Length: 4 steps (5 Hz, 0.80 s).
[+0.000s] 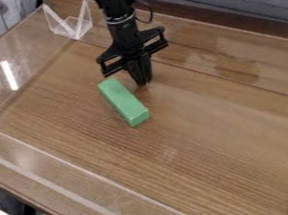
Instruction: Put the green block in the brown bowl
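The green block [123, 101] lies flat on the wooden table, slanted from upper left to lower right, left of the middle of the camera view. My black gripper [138, 75] hangs just behind and to the right of the block's far end, its fingers pressed together with nothing between them. It does not touch the block. The brown bowl is out of view.
A clear plastic wall [19, 56] rings the wooden table top [207, 151]. A small clear stand [67, 21] sits at the back left corner. The table's front edge drops off at the lower left.
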Tool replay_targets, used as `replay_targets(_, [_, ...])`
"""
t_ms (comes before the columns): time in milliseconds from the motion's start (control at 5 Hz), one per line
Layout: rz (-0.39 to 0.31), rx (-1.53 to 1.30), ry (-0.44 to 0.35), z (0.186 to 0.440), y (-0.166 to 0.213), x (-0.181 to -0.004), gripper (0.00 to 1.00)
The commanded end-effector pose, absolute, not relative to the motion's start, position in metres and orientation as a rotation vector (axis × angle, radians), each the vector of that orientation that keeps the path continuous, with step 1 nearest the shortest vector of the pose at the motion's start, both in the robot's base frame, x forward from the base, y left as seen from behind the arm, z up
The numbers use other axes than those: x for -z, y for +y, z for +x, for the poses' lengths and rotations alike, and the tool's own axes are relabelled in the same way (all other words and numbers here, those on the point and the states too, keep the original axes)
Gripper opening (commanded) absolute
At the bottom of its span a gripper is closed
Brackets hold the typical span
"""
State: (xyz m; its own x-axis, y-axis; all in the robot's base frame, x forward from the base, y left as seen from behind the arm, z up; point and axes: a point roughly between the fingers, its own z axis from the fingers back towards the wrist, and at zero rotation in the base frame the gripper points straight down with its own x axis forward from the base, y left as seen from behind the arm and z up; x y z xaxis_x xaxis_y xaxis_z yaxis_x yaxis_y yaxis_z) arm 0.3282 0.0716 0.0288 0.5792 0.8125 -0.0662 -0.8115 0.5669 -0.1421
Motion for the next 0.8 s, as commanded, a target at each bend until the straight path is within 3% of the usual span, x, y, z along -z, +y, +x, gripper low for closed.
replay_targets(0, [-0.177, -0.963, -0.052, 0.3299, 0.0785, -0.0490, 0.00])
replay_targets(600, [-0.190, -0.956, -0.019, 0.3232, 0.0797, -0.0559, 0.00])
